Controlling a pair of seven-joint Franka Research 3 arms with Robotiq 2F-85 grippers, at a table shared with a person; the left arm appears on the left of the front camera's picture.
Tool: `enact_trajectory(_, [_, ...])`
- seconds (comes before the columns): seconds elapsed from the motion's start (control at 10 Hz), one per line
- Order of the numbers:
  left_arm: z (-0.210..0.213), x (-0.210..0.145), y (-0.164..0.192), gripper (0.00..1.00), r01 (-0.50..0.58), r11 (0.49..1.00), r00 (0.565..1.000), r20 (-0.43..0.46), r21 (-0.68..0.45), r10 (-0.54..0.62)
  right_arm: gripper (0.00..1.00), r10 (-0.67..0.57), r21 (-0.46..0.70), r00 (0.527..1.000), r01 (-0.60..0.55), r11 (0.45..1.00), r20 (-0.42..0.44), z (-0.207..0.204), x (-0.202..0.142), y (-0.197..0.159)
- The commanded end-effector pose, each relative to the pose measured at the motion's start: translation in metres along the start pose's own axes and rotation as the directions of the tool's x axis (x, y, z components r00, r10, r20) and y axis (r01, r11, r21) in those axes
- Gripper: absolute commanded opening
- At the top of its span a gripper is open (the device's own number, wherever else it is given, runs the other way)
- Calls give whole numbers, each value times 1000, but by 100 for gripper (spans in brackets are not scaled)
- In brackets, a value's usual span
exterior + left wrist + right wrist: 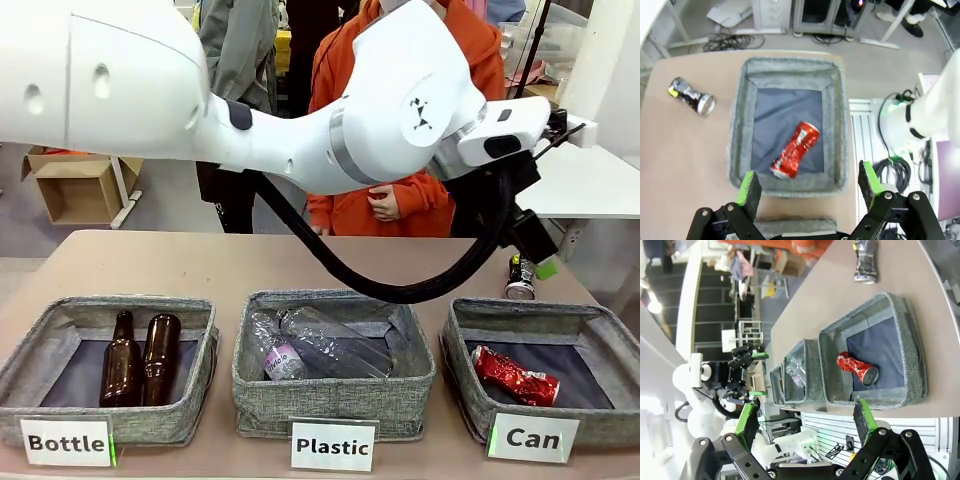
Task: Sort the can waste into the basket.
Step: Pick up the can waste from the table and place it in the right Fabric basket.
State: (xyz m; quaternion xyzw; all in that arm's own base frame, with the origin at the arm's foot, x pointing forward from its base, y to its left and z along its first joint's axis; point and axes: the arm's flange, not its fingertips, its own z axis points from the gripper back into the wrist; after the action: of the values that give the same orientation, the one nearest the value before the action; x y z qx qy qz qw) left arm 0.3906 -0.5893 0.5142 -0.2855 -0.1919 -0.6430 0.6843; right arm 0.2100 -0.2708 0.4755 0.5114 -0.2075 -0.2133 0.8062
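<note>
Left wrist view: the black can (692,96) is seen lying outside the basket (837,130), with the crushed red can (795,150) inside. The left gripper (808,184) and right gripper (804,416) are held apart and empty. The black can is judged light, thin-walled and slippery, and is best taken across its middle.

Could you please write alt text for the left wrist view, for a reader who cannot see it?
Seen from above, the open left gripper hovers over a grey fabric basket holding a crushed red can. A black can lies on its side on the tan table beside the basket, outside it.
</note>
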Motion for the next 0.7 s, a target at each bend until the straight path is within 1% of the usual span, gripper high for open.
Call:
enact_trajectory(0.0, [36,-33,-16,100,-35,998,995,-94,-58,29,100,31,-25,997,-33,999,-76,-13,5,10])
enact_trajectory(0.1, [62,-53,-24,100,-52,998,995,-90,-27,50,100,43,-54,990,-51,997,-132,-29,9,18])
enact_trajectory(0.2, [89,-74,-29,100,-63,998,996,-57,-31,61,100,60,-76,982,-75,994,-179,-45,13,27])
enact_trajectory(0.3, [118,-97,-30,100,-101,994,995,-32,-45,99,100,65,-89,972,-87,992,-227,-61,16,37])
enact_trajectory(0.4, [149,-123,-22,100,-191,981,982,13,18,190,100,62,-86,956,-91,992,-288,-79,20,44])
enact_trajectory(0.5, [184,-159,-7,100,-315,949,947,69,18,314,100,60,-53,927,-85,995,-371,-100,24,50])
enact_trajectory(0.6, [216,-195,3,100,-419,908,899,138,-6,416,100,59,-38,905,-82,996,-421,-121,29,55])
